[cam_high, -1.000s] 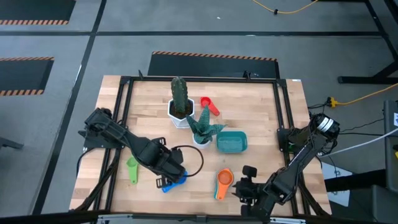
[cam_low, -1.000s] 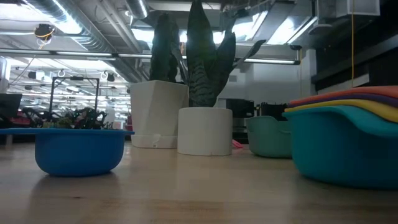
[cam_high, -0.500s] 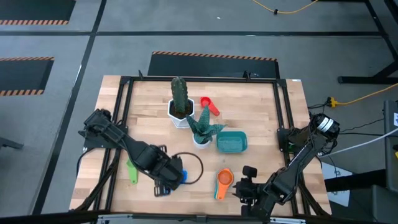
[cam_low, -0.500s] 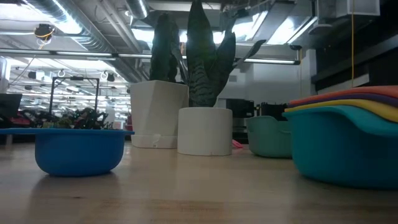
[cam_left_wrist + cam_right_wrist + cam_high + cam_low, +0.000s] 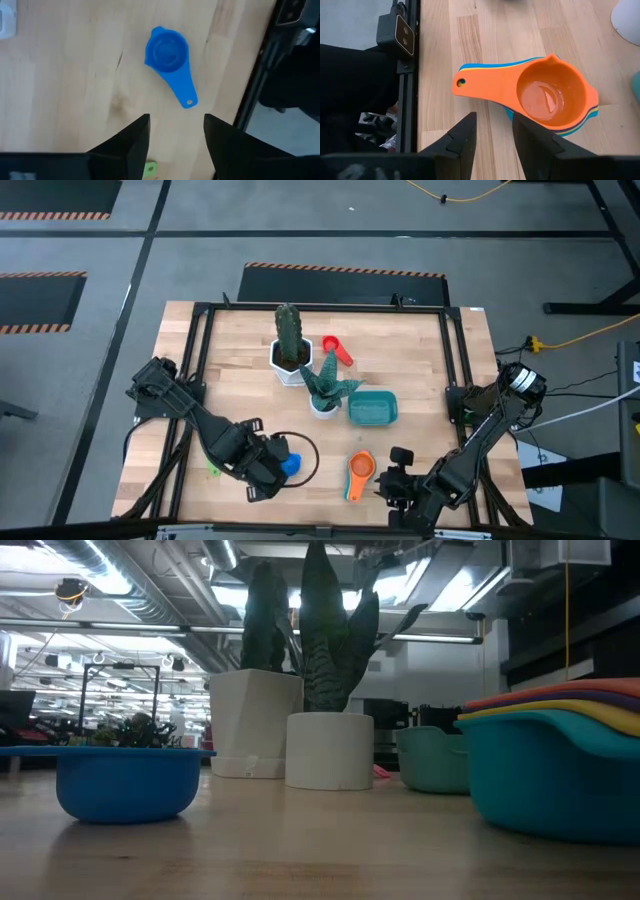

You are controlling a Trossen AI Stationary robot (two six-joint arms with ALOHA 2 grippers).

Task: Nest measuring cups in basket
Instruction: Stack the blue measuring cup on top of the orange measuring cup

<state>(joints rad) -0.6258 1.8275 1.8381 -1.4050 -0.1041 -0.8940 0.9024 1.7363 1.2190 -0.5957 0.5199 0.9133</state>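
The left arm reaches high across the near left part of the table (image 5: 420,360), its gripper (image 5: 174,132) hanging over bare wood with the fingers spread apart and nothing between them. Just ahead of those fingers lies the blue cup (image 5: 167,50), bowl up, its handle toward the table's metal edge rail. From above, this cup shows only partly, the left gripper (image 5: 262,480) covering much of it, and the green cup (image 5: 212,470) is almost wholly hidden under the same arm.

The right arm waits at the near right corner, its gripper (image 5: 492,132) held just short of the stack of cups (image 5: 545,95), orange on top with yellow, blue and teal rims peeking out beneath. Its fingers stand a little apart and hold nothing.

The basket (image 5: 373,409) sits near the middle of the table, just beside the small plant pot (image 5: 323,402), and nothing lies in it. The red cup (image 5: 335,349) lies beside the cactus pot (image 5: 290,362). In the low view the basket is cut off by the stack.
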